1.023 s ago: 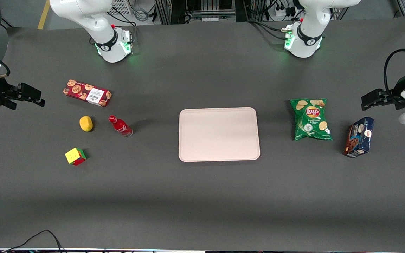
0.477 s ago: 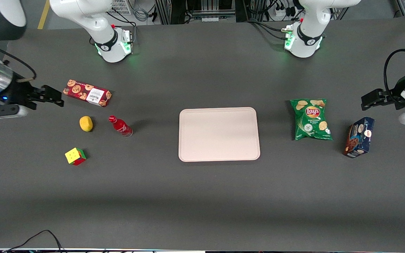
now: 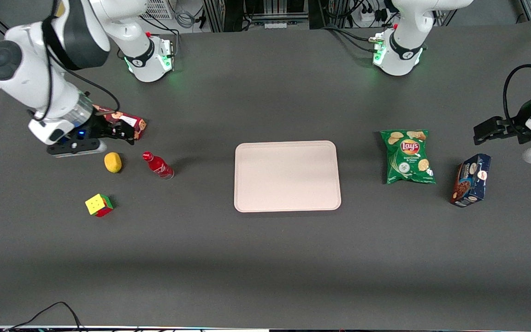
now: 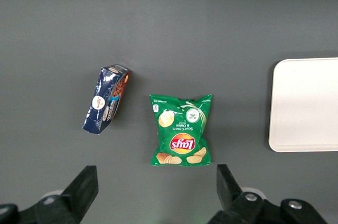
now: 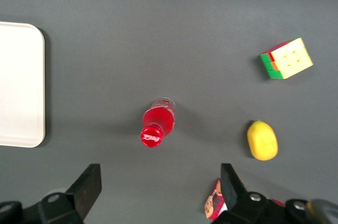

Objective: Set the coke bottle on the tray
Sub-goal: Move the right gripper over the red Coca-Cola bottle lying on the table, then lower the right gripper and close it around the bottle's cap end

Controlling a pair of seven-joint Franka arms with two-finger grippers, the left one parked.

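The coke bottle (image 3: 158, 165), small, red, with a red cap, stands on the dark table between the lemon and the tray. It also shows in the right wrist view (image 5: 157, 122), seen from above. The pale pinkish-beige tray (image 3: 287, 176) lies flat and bare at the table's middle; its edge shows in the right wrist view (image 5: 18, 84). My right gripper (image 3: 123, 131) hangs above the table over the red cookie box, a little farther from the front camera than the bottle. In the right wrist view the gripper (image 5: 159, 177) is open and holds nothing.
A red cookie box (image 3: 135, 124) lies partly under the gripper. A lemon (image 3: 113, 162) sits beside the bottle, and a coloured cube (image 3: 99, 205) lies nearer the front camera. A green chips bag (image 3: 407, 156) and a dark blue box (image 3: 471, 180) lie toward the parked arm's end.
The right arm has swung in from the table's end, carrying the gripper over the cookie box and closer to the bottle. The objects have not moved.
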